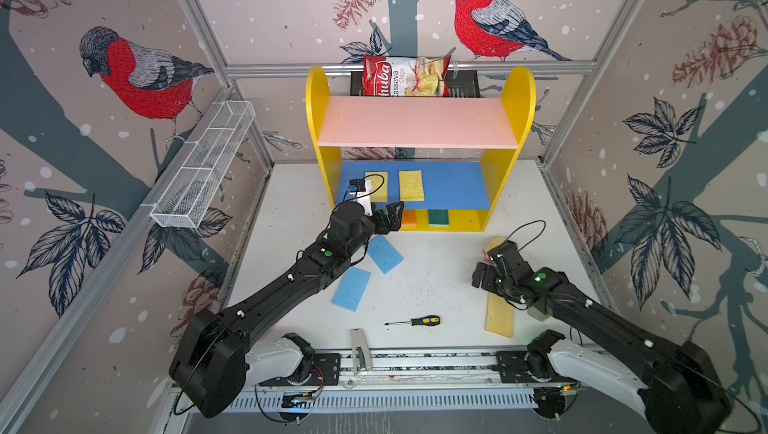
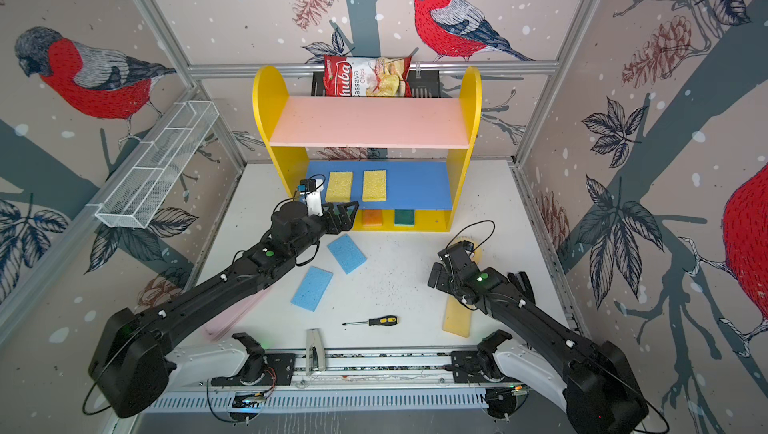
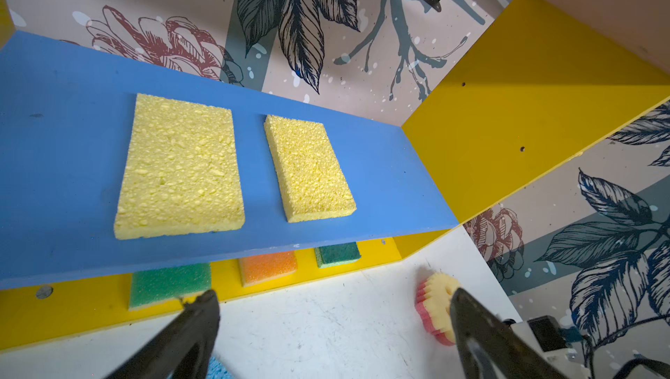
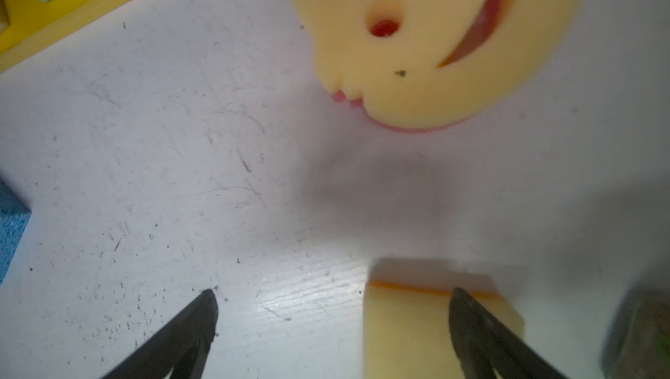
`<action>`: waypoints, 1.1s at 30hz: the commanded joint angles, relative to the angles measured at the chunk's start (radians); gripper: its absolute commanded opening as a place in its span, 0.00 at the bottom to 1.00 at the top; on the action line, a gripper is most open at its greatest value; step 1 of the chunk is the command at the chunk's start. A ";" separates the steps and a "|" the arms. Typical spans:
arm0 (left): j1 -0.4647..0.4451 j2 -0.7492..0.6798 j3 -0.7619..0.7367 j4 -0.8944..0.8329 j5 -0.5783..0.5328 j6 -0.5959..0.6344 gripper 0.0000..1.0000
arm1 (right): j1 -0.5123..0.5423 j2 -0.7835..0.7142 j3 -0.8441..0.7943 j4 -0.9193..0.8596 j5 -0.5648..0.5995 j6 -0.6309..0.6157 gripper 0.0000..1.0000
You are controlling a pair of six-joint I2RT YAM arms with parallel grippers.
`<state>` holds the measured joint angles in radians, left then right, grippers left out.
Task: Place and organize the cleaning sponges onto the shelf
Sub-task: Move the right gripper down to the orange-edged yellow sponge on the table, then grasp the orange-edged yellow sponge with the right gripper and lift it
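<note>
The shelf (image 1: 415, 122) stands at the back, with two yellow sponges (image 1: 376, 186) (image 1: 410, 185) on its blue board. On its yellow base lie an orange sponge (image 3: 268, 266) and two green ones (image 3: 170, 283) (image 3: 337, 254). Two light blue sponges (image 1: 384, 253) (image 1: 351, 288) lie on the table. My left gripper (image 3: 331, 297) hangs open and empty before the base. My right gripper (image 4: 333, 293) is open over the table. The round smiley sponge (image 4: 435, 32) lies just ahead of it. One right finger overlaps a long yellow sponge (image 4: 406, 326).
A screwdriver (image 1: 415, 321) lies near the front edge. A chips bag (image 1: 405, 77) sits in a black basket behind the shelf. A white wire tray (image 1: 203, 166) hangs on the left wall. A small metal tool (image 1: 359, 349) rests on the front rail.
</note>
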<state>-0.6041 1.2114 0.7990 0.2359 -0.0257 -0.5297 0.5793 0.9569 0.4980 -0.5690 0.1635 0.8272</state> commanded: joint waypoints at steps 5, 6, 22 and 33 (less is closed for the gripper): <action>0.009 0.002 0.001 0.035 -0.010 0.047 0.98 | -0.015 -0.080 -0.076 -0.060 0.070 0.175 1.00; 0.013 0.001 -0.004 0.040 -0.011 0.046 0.98 | -0.014 -0.088 -0.091 -0.046 0.052 0.181 1.00; 0.055 0.038 -0.009 0.074 0.017 0.006 0.98 | 0.063 0.143 -0.074 0.443 -0.120 0.187 0.29; 0.056 0.061 0.008 0.066 0.017 -0.010 0.98 | 0.062 0.288 0.101 0.460 -0.161 -0.051 0.04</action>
<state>-0.5507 1.2728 0.7975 0.2806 -0.0189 -0.5274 0.6407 1.2392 0.5716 -0.0975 0.0029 0.8833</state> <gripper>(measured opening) 0.977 0.051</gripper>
